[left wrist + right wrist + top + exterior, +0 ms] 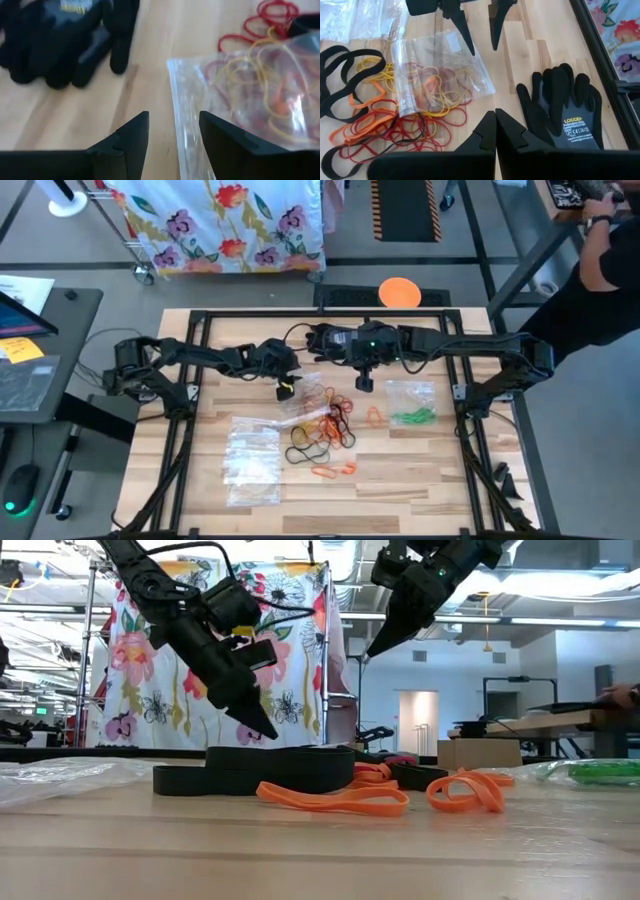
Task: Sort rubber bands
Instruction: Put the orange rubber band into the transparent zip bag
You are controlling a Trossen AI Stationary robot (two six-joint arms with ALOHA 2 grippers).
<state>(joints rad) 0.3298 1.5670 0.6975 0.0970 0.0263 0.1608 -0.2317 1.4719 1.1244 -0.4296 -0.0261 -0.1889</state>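
Loose rubber bands (325,420) in red, yellow, orange and black lie heaped mid-table, also seen in the right wrist view (365,125). A clear bag (440,70) lies flat over part of the heap. My left gripper (172,135) hangs open just above that bag's edge (172,80), its fingers on either side of the edge and touching nothing; it also shows in the right wrist view (482,47). My right gripper (495,125) is shut and empty, held above the table near the black glove (565,110). Wide black bands (280,768) and orange bands (335,800) lie flat nearer the front.
Several clear bags (252,460) lie at the table's left front. Another bag (410,408) holding green bands lies to the right. The black glove (65,35) lies flat toward the far edge. A person (610,240) stands beyond the far right corner.
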